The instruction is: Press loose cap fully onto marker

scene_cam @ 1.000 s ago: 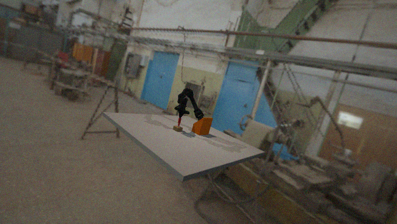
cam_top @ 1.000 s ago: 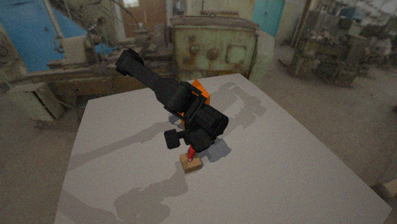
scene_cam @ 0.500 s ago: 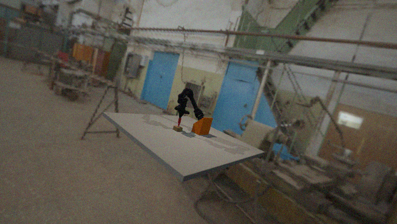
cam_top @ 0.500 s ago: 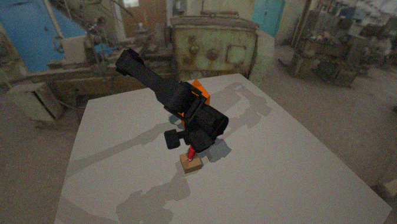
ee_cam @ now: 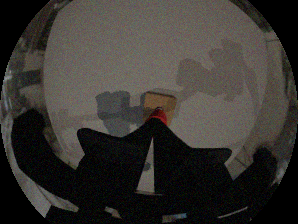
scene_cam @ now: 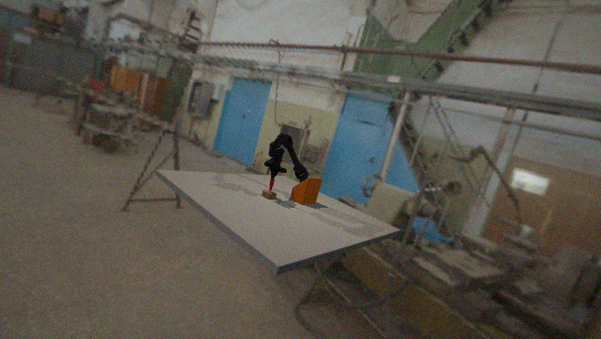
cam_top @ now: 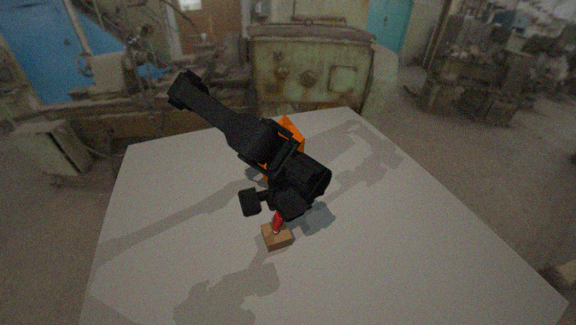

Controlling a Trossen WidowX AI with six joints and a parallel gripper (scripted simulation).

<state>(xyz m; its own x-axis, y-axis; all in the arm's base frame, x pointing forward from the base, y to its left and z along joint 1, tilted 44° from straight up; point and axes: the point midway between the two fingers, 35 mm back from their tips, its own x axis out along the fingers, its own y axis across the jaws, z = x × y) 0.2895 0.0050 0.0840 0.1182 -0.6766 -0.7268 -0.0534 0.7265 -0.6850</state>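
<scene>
A tan holder block (cam_top: 280, 243) (scene_cam: 268, 194) (ee_cam: 161, 100) sits on the white table (cam_top: 384, 239) (scene_cam: 285, 232). The marker stands upright in it with the red cap (cam_top: 277, 222) (scene_cam: 271, 183) (ee_cam: 157, 115) on top; a short pale part of the marker shows below the cap. My gripper (cam_top: 280, 213) (scene_cam: 273, 175) (ee_cam: 154, 121) is shut, its fingertips pressed together directly above the cap's top. I cannot tell whether they touch the cap. Nothing is between the fingers.
The arm's orange base block (cam_top: 294, 130) (scene_cam: 307, 191) stands on the table just behind the holder. Workshop machines and blue doors surround the table, away from its edges.
</scene>
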